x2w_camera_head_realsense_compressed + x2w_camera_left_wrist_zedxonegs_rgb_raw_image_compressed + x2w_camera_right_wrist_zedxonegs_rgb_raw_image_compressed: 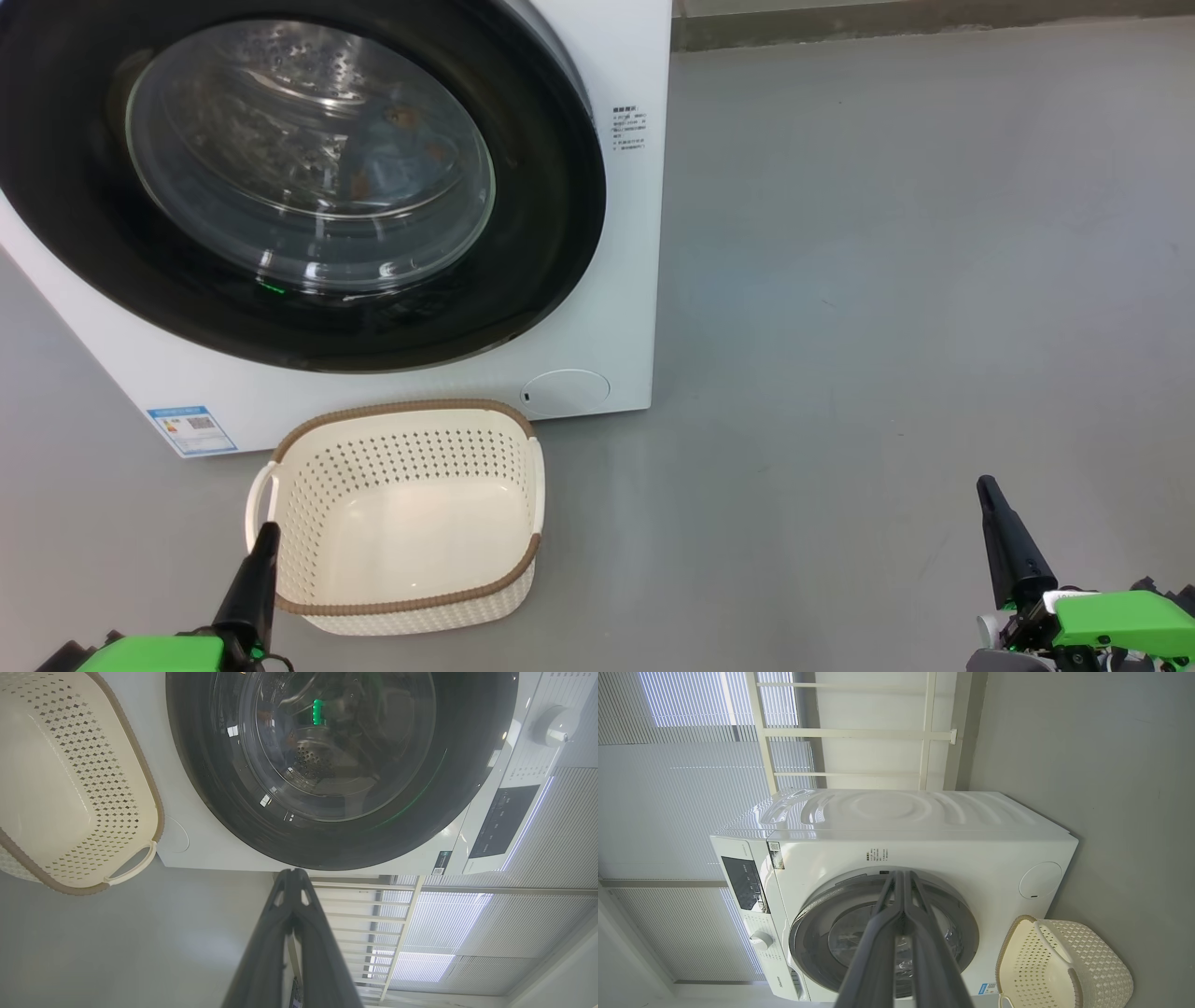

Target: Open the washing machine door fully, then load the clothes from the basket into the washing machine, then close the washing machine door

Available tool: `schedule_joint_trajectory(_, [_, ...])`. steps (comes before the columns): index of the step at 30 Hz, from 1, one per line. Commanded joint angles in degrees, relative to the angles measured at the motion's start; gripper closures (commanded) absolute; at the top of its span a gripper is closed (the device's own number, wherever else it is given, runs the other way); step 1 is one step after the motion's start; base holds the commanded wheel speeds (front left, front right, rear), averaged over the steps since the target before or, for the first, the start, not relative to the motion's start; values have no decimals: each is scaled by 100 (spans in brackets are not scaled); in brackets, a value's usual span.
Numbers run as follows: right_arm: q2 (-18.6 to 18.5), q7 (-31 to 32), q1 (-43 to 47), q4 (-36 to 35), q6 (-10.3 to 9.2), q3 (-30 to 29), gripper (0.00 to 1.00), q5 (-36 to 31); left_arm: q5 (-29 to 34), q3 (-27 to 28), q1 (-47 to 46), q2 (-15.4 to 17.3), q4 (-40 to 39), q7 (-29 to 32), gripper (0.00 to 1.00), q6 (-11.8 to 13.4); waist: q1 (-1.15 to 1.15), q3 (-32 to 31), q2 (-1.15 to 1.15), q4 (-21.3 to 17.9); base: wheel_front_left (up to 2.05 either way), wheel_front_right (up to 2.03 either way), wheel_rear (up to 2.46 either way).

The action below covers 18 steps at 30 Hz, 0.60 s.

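The white washing machine (616, 280) (924, 826) stands at upper left with its black-framed round door (308, 177) (345, 765) (817, 914) shut flat against the front. Through the glass, light blue clothes (392, 154) with orange-brown marks lie in the steel drum. The cream basket (401, 518) (70, 784) (1064, 966) sits on the floor before the machine with nothing in it. My left gripper (266, 534) (293, 873) is shut at the basket's left handle side. My right gripper (987, 487) (901, 875) is shut, far right over bare floor.
Grey floor (887, 280) stretches to the right of the machine. A blue label sticker (191, 429) and a small round flap (565, 392) mark the machine's lower front. White blinds (668, 788) and a white rack (859, 732) stand behind the machine.
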Motion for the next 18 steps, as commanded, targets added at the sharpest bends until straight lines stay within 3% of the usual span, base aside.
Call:
schedule_joint_trajectory(1, [-20, 35, -228, -141, -6, 129, 100, -17, -15, 198, -234, 64, -103, 25, 100, -17, 0, 0, 0, 0, 0, 0, 0])
schedule_joint_trajectory(18, [-15, 41, -228, -140, -6, 122, 100, -22, -10, 205, -235, 59, -103, 31, 100, -17, 0, 0, 0, 0, 0, 0, 0])
